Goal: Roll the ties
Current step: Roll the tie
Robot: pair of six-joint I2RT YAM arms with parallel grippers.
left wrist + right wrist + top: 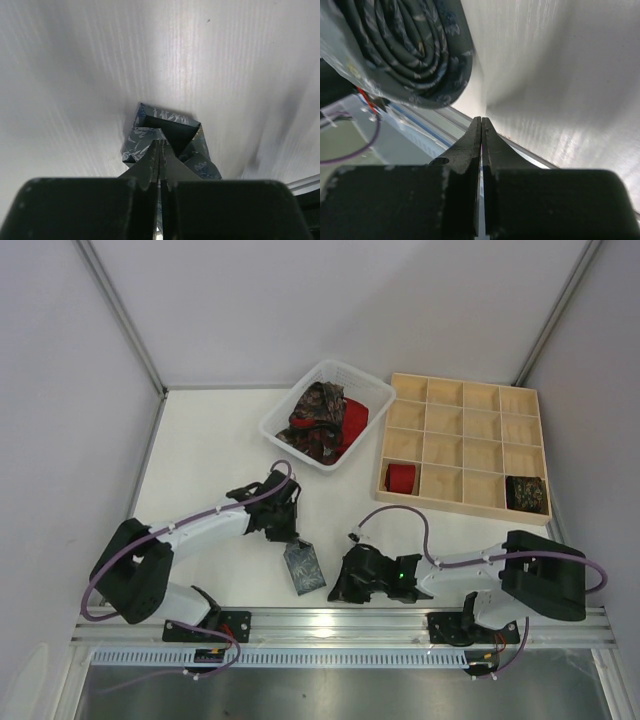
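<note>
**Grey tie rolled up at the near edge of the table, loose ties and tray beyond**

Nearest to my bases, my left gripper (160, 150) is closed on nothing at the far end of the grey tie (167, 125). The fabric lies beneath the fingertips, and its folded, pointed end lies flat on the white table (210, 450) just ahead. My right gripper (481, 122) sits close beside it with its jaws pressed together and nothing between them. A coiled length of the same grey patterned cloth fills the upper left of the right wrist view, beside my right fingers and not in them.

I judge this tie to be light, soft and limp. It should fold wherever it is unsupported, and a coil would likely spring loose if let go. Its weave looks smooth, so probably slippery. The best hold seems to be across the flat width, or squeezing a finished roll on its sides.

Nothing lies between my two grippers and the tie. The table's near rail is close, so cloth could slide over it.

Farther back, a white basket (295, 393) holds a dark paisley tie (315, 415) and a red tie (352, 420), heaped loosely. To its right, a wooden grid tray (470, 383) holds a red roll (401, 477) and a dark roll (525, 492) in separate near-row compartments.
</note>
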